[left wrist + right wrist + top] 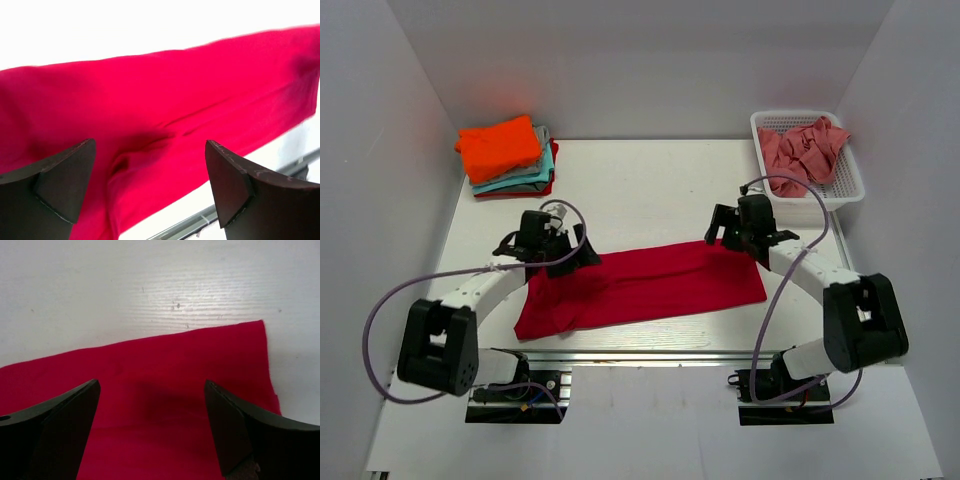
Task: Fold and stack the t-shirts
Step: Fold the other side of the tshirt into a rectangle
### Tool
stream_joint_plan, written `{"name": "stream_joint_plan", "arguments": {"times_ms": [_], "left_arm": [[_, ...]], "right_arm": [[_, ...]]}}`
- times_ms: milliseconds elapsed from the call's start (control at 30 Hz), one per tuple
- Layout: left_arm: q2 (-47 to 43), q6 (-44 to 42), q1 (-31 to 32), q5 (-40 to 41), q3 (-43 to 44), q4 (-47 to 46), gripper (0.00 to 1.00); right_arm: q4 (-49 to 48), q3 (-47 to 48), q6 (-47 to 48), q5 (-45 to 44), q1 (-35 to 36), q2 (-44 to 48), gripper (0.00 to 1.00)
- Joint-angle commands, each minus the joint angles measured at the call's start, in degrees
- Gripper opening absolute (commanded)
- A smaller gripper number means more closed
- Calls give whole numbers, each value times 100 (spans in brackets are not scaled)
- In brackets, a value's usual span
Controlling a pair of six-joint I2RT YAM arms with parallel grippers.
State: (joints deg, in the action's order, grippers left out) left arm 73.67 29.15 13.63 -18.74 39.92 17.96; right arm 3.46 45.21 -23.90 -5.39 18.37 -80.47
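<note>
A deep crimson t-shirt (640, 286) lies folded into a long band across the table's front. My left gripper (582, 258) is open just above its left end; the cloth (165, 100) fills the left wrist view between the fingers (65, 180). My right gripper (725, 237) is open above the band's far right corner (210, 365), empty. A stack of folded shirts, bright orange (500, 146) on top with teal, grey and red below, sits at the back left. Dusty salmon-pink shirts (805, 150) lie crumpled in the basket.
The white mesh basket (850, 180) stands at the back right. White walls close in the table on three sides. A metal rail (640, 352) runs along the table's front edge, also showing in the left wrist view (240, 200).
</note>
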Motion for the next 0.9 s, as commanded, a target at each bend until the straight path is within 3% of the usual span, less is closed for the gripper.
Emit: {"name": "stream_joint_plan", "arguments": {"times_ms": [0,200,533,767,867], "left_arm": [[287,-137,210,-587,7,-592,100],[288,-313,535,-454,-107,-363,100],[526,-454,1062,-779,-46,24,100],[526,-910,1441,-2816,-99,147,100],[473,-911,1607,-3187,-230,147,100]], "right_arm": [[-180,138,-132,407,-35,-338,90],[470,23,-545,-67,-88,-611,90],[471,-39,-590,-147,-176,-646,90],[453,-39,-476,-85,-220,-655,90],[462,-47,-458,-76,-229,-628,90]]}}
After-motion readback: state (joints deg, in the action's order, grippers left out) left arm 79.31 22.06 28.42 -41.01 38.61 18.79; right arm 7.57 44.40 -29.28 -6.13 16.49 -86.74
